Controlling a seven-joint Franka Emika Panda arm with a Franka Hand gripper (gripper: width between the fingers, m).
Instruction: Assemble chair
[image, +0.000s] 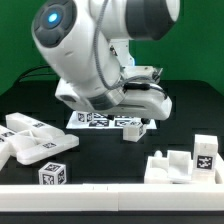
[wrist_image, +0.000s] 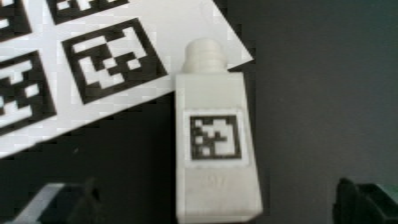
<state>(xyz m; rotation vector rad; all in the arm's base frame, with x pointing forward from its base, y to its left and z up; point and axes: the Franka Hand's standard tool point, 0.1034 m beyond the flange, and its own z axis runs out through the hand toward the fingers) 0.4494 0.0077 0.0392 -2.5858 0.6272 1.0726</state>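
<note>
White chair post (wrist_image: 217, 120) is lying flat on desk (wrist_image: 329, 80), narrow end pointing at marker board (wrist_image: 89, 60); hand (wrist_image: 214, 205) is hovering released, fingers (wrist_image: 63, 205) straddling it, not touching.

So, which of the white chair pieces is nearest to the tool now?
The short post with tags, lying at the marker board's edge, right under the open tool. The panels and blocks lie farther off.
</note>
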